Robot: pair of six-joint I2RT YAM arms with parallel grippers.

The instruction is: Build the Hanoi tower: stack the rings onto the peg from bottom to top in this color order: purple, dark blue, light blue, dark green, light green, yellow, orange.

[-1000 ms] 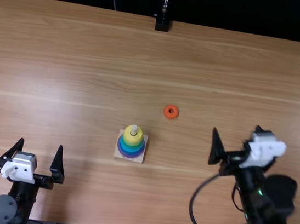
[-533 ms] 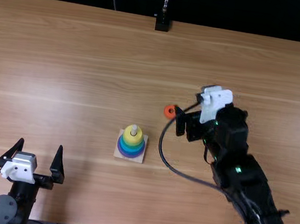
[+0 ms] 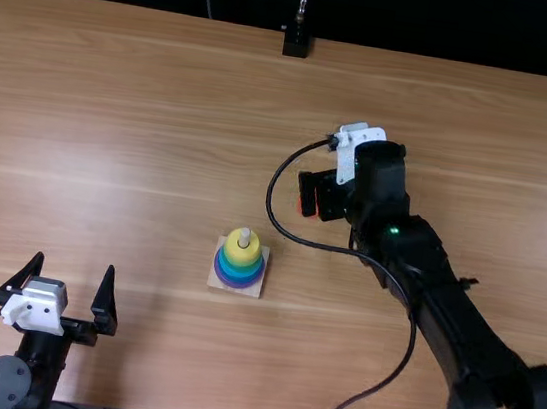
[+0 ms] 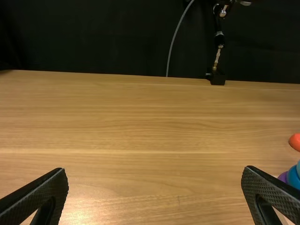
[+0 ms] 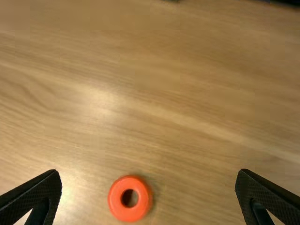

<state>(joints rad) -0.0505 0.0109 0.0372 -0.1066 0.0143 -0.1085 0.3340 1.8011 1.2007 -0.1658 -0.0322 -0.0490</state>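
Ring in orange (image 5: 115, 198), half past one from stacking tower (image 3: 241, 254), right end effector (image 3: 316, 213) above, wide open, empty, left end effector (image 3: 75, 262) likewise

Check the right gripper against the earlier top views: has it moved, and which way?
Yes. In the top view the right gripper has moved left: first well right of the orange ring, it is now right over it.
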